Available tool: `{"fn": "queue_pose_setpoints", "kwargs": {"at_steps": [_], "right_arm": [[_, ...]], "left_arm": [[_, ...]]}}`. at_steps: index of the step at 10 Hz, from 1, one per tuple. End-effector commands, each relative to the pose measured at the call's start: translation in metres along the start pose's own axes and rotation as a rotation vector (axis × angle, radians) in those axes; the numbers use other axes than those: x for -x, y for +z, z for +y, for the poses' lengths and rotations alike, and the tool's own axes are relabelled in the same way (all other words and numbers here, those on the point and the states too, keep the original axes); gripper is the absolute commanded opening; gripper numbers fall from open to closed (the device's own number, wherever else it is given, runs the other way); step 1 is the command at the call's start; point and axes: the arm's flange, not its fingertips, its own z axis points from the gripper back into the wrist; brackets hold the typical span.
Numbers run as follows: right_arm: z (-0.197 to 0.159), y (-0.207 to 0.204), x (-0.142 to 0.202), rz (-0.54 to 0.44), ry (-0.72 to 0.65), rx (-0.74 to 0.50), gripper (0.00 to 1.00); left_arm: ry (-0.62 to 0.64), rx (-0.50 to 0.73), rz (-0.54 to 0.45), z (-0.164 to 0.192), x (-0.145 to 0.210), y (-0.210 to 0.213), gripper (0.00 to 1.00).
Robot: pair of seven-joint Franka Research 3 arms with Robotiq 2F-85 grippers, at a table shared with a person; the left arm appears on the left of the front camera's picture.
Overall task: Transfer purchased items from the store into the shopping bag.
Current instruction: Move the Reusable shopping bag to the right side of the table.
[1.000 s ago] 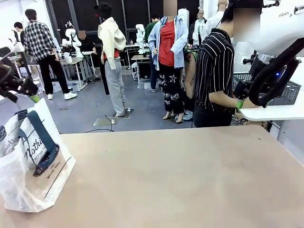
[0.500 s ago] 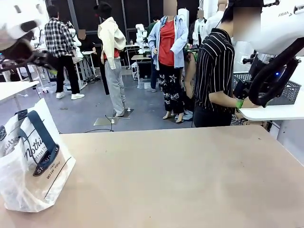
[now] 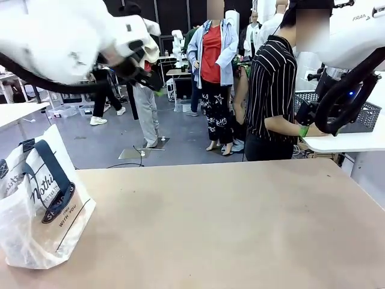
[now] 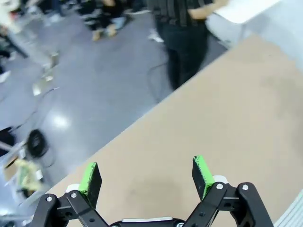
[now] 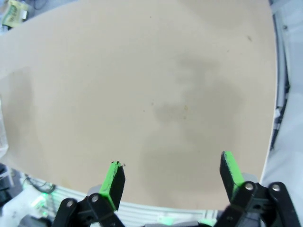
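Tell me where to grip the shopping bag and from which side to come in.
Take the shopping bag by its navy strap handle, coming from above: the strap lies exposed against the bag's upper face, while the thin translucent body is crumpled and would probably slip.

On the shopping bag (image 3: 36, 205), standing at the left edge of the table (image 3: 228, 223), we read black script beginning "Nothi" — the rest is cut off by the navy handle. Below it, small capitals running along the bag's side read "WITH YOU"; the line of small print beside the script is too fine for us to make out. On the white right arm (image 3: 355, 30), at the top right corner of the front view, we read "FRA" — partly cut by the edge
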Motion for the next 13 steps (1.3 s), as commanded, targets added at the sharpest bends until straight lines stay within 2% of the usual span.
{"fn": "queue_pose_setpoints", "kwargs": {"at_steps": [1, 3, 5, 7, 8, 13], "right_arm": [[-0.001, 0.001, -0.002, 0.007, 0.009, 0.011, 1.00], [-0.001, 0.001, -0.002, 0.007, 0.009, 0.011, 1.00], [-0.001, 0.001, -0.002, 0.007, 0.009, 0.011, 1.00], [-0.001, 0.001, -0.002, 0.007, 0.009, 0.011, 1.00], [-0.001, 0.001, -0.002, 0.007, 0.009, 0.011, 1.00], [-0.001, 0.001, -0.002, 0.007, 0.009, 0.011, 1.00]], "left_arm": [[0.024, 0.232, 0.021, 0.019, -0.011, -0.026, 1.00], [0.049, 0.354, 0.116, 0.007, -0.008, -0.083, 1.00], [0.094, 0.413, 0.114, 0.004, 0.007, -0.110, 1.00], [0.111, 0.428, 0.096, 0.007, 0.022, -0.117, 1.00], [0.111, 0.397, 0.122, -0.005, 0.012, -0.119, 1.00], [0.111, 0.397, 0.122, -0.005, 0.012, -0.119, 1.00]]}}
